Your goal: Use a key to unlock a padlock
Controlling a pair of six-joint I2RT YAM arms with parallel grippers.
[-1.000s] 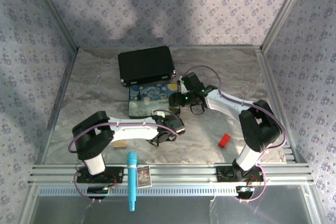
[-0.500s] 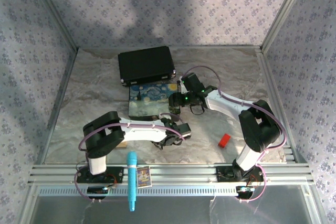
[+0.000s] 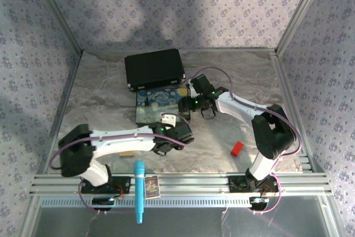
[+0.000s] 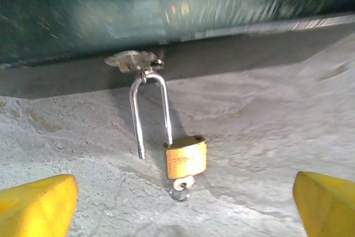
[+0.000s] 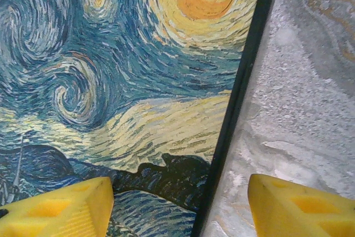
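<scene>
Left gripper (image 4: 182, 206) — jaws spread wide, empty, just short of padlock (image 4: 186, 159) | padlock: small rigid brass, likely light, slick; hangs by open shackle from painted box (image 4: 166, 20) hasp, key (image 4: 180, 188) in its base | grip brass body flat-on | right gripper (image 5: 177, 209) parted, empty, over box edge — crowds access

Padlock (image 4: 186, 159) on hasp (image 4: 133, 59) of box (image 4: 166, 15), key (image 4: 181, 188) apparently in its underside
</scene>
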